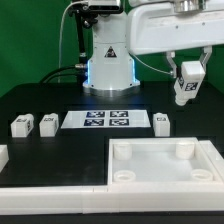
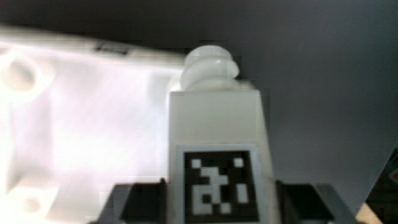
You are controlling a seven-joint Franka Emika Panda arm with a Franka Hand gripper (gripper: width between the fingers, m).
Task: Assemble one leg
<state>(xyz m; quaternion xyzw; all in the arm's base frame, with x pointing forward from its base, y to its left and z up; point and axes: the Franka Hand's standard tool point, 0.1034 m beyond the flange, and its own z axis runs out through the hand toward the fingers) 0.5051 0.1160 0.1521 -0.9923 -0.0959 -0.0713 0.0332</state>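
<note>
My gripper [image 1: 186, 90] is shut on a leg [image 1: 185, 88], a small white block with a black-and-white tag, and holds it in the air above the far right part of the white square panel [image 1: 165, 165]. In the wrist view the leg [image 2: 219, 140] stands between the dark fingers [image 2: 139, 200], tag facing the camera, its rounded peg end pointing away, with the panel [image 2: 89, 110] blurred below. Three more legs lie on the table: two at the exterior view's left [image 1: 21, 126] [image 1: 48, 123] and one to the right of the marker board [image 1: 161, 121].
The marker board [image 1: 108, 121] lies flat at the table's middle. The robot base [image 1: 108, 60] stands behind it. The panel has round corner sockets [image 1: 183, 150]. A white piece [image 1: 3, 156] shows at the left edge.
</note>
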